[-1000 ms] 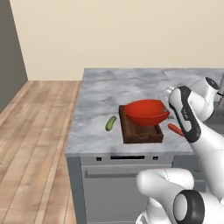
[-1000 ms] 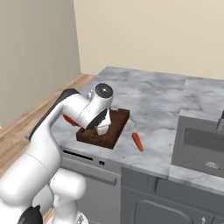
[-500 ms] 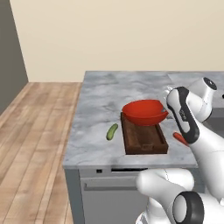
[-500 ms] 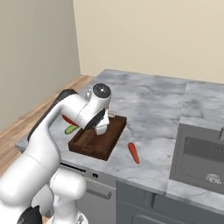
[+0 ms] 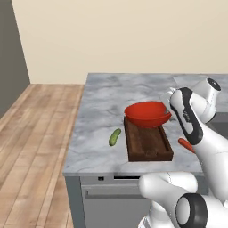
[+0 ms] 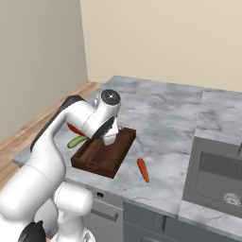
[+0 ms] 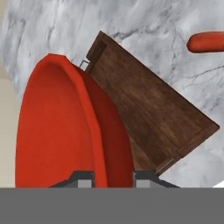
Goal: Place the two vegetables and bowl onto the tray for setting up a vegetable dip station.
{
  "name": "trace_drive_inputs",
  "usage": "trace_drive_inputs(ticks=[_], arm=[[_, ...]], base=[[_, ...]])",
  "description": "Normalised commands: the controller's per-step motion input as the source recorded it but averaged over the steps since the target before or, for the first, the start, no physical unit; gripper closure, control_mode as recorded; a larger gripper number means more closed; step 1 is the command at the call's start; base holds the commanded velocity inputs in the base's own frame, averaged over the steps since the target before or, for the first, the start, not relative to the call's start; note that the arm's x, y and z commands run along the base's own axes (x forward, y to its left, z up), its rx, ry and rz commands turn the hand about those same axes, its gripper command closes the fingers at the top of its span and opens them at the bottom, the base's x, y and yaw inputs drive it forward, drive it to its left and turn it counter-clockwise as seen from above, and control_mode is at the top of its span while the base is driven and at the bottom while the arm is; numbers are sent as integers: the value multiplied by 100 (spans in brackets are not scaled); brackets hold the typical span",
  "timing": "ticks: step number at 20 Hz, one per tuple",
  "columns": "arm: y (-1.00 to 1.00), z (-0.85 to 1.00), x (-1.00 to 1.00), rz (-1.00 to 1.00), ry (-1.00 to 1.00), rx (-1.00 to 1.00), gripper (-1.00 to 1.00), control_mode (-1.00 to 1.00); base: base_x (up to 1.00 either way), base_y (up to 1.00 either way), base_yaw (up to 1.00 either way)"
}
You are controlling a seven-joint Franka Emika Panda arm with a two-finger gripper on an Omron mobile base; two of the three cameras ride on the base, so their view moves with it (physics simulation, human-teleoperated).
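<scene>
The bowl (image 5: 147, 114) hangs in my grip over the far end of the tray (image 5: 148, 143), its glossy red body tipped a little so the rim nearest my wrist sits higher. My gripper (image 7: 113, 177) is pinched tight on that rim: in the hand view the red wall (image 7: 94, 131) runs straight up from between my two dark fingertips (image 7: 84, 178), one tip on each side of it, with no gap showing. Whether the bowl's underside touches the wood or hovers just above it, I cannot tell.

The tray lies on the grey marble counter (image 5: 102, 111), near the front edge, long side pointing away from me. Its dark brown floor is bare in the half nearest me. The cucumber (image 5: 115, 136) lies on the counter just beside the tray's left side, apart from it. The carrot (image 6: 142, 169) lies on the counter off the tray's right side, also apart from it; in the hand view its orange-red end (image 7: 206, 42) shows beyond the tray's corner.

My arm rises from the base, bends sharply at the elbow, and folds forward and down so that the wrist hangs at the bowl's right edge. In the right base view my forearm covers most of the bowl, leaving a sliver of red (image 6: 74, 129) beside the cucumber (image 6: 77, 141).
</scene>
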Motion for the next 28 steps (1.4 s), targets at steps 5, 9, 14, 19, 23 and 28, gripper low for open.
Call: trace_drive_inputs(ticks=[5, 9, 14, 19, 23, 28], arm=[[0, 0, 0, 0, 0, 0, 100, 100], [0, 0, 0, 0, 0, 0, 100, 100], [0, 0, 0, 0, 0, 0, 100, 100], [0, -3, 13, 0, 0, 0, 100, -100], [-1, -1, 45, 0, 4, 2, 100, -100], [-7, -5, 53, 0, 8, 6, 100, -100]], base=[[0, 0, 0], [0, 0, 0], [0, 0, 0], [0, 0, 0], [0, 0, 0], [0, 0, 0]])
